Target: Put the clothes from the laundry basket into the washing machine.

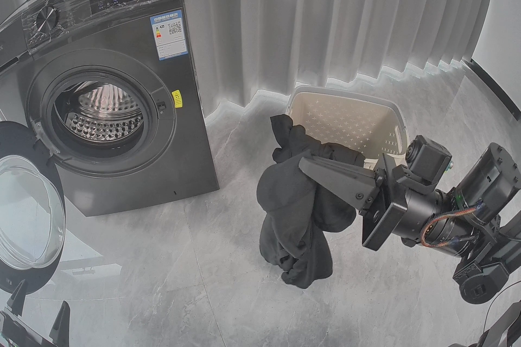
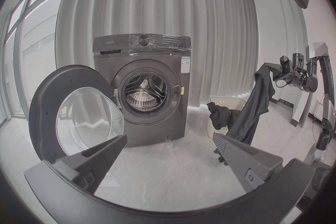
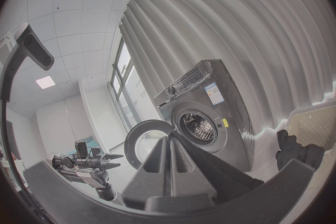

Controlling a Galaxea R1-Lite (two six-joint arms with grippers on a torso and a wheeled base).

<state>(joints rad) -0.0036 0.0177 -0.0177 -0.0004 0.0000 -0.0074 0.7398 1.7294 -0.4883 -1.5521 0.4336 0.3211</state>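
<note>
A black garment [image 1: 293,207] hangs from my right gripper [image 1: 305,165], which is shut on its upper part above the floor, just in front of the cream laundry basket [image 1: 353,123]. Part of the dark cloth still drapes over the basket's near rim. In the left wrist view the garment [image 2: 254,105] dangles from the right gripper [image 2: 268,67] beside the basket [image 2: 225,100]. The grey washing machine [image 1: 179,147] stands to the left with its drum [image 1: 100,112] exposed and its round door [image 1: 27,212] swung open. My left gripper [image 2: 168,146] is open and holds nothing, low near the door.
White curtains [image 1: 325,1] run behind the machine and basket. Bare grey floor [image 1: 179,277] lies between the machine and the basket. The open door juts out from the machine's left side. A dark baseboard [image 1: 496,88] marks the wall on the right.
</note>
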